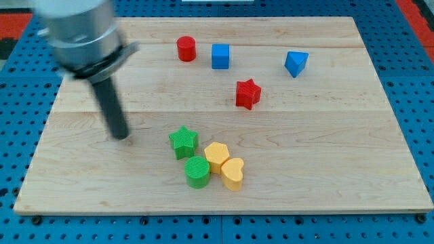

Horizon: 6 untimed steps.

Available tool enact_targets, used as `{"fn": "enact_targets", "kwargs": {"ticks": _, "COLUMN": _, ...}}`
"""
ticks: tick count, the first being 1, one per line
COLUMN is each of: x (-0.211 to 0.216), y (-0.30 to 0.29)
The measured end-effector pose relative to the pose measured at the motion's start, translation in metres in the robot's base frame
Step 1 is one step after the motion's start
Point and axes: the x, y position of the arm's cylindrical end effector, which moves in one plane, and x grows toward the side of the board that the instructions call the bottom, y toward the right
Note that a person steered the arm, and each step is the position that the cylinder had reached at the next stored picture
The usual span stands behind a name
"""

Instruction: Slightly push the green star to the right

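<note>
I see no words or labels anywhere. My tip (121,136) is a bare rod that holds nothing, and it sits on the wooden board (325,169), left of the green star (183,141) with a gap between. The arm's top is blurry and cut off. A green cylinder (197,171) sits just near the star.

No text, label, brand, number or sign can be read anywhere in the view.

Robot lab bench

A wooden tabletop (325,135) lies on a blue perforated mounting board (413,81), with small coloured blocks on the tabletop.
</note>
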Motion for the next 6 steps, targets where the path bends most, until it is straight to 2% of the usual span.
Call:
{"fn": "enact_targets", "kwargs": {"ticks": 1, "x": 0.008, "y": 0.031}}
{"fn": "enact_targets", "kwargs": {"ticks": 2, "x": 0.008, "y": 0.106}}
{"fn": "enact_targets", "kwargs": {"ticks": 3, "x": -0.021, "y": 0.13}}
{"fn": "enact_targets", "kwargs": {"ticks": 4, "x": -0.041, "y": 0.13}}
{"fn": "enact_targets", "kwargs": {"ticks": 5, "x": -0.041, "y": 0.174}}
{"fn": "enact_targets", "kwargs": {"ticks": 6, "x": -0.051, "y": 0.182}}
